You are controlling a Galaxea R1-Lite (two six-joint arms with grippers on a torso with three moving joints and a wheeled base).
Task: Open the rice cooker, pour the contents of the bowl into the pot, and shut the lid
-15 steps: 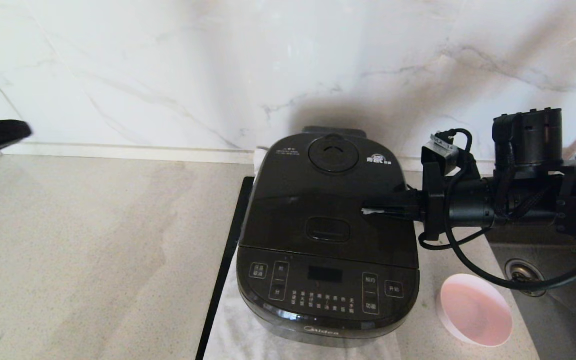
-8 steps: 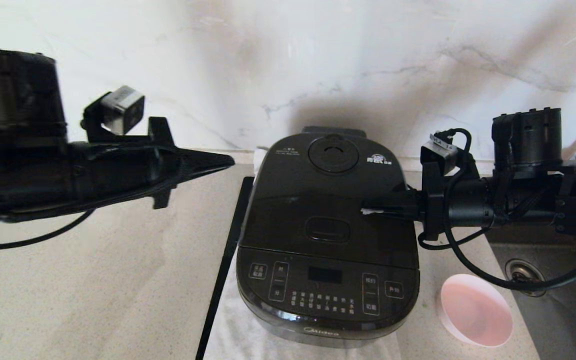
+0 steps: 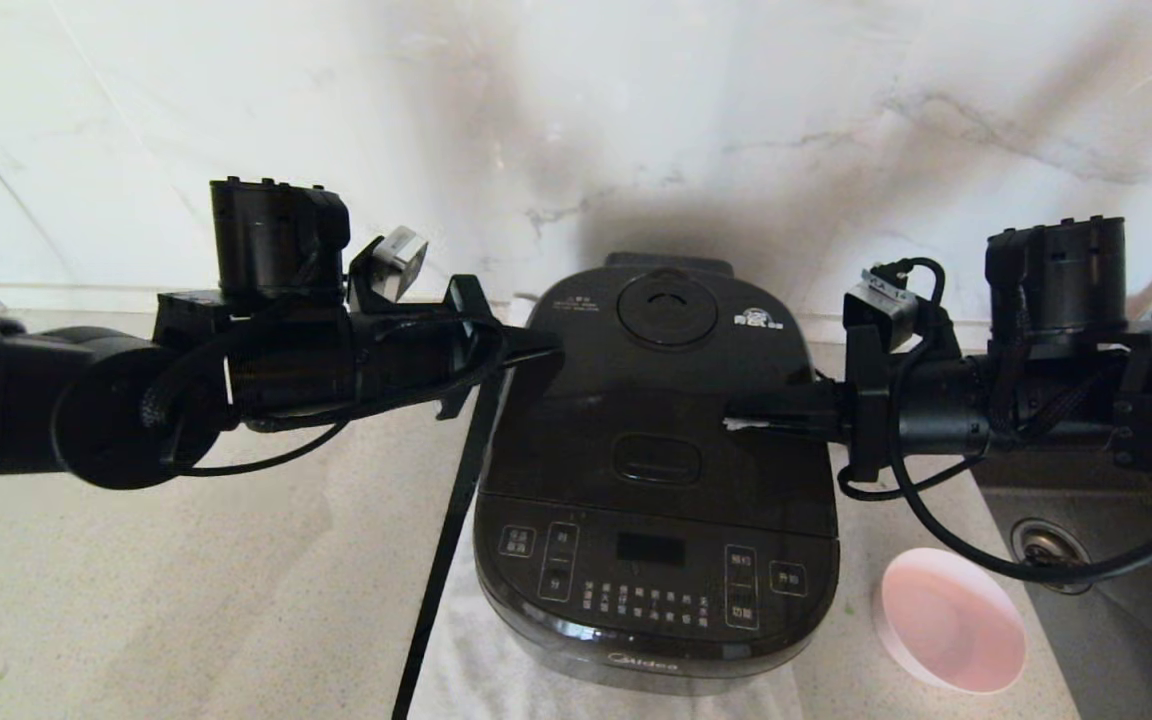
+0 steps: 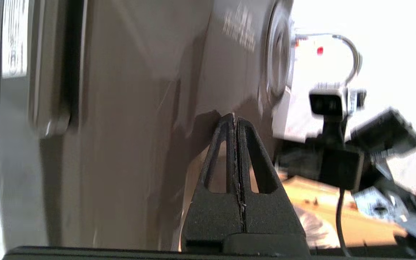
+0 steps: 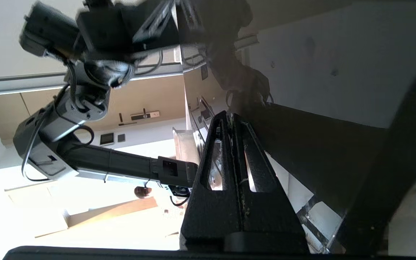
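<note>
Both arms are held level and pointed inward toward each other, the left gripper (image 3: pixel 548 352) and the right gripper (image 3: pixel 733 417) each being pressed shut, fingertip meeting fingertip with no gap.

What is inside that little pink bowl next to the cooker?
The pink bowl looks empty: only its smooth pale inside shows, with no food in it. The rice cooker has its lid shut, so its inside is hidden.

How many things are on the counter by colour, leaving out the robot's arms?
Black: 1, the cooker
Pink: 1, the bowl
White: 1, the cloth under the cooker
Total: 3
</note>
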